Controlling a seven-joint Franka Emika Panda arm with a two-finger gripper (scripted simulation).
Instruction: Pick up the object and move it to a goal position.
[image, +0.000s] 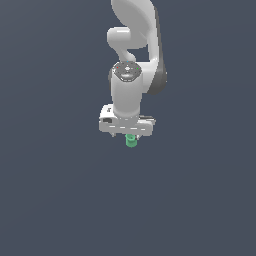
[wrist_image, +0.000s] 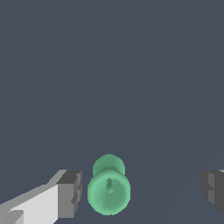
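exterior view faces the arm (image: 131, 75); wrist view looks down close.

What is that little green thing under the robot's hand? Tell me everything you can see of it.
The green spool is a small, bright green, plastic-looking cylinder with a narrower waist and a dark hollow in its top end. In the wrist view it lies between the open pincer's two dark fingertips, nearer one of them, with a slim gap showing, so nothing grips it. In the exterior view it peeks out just below the white hand, on the plain grey surface.
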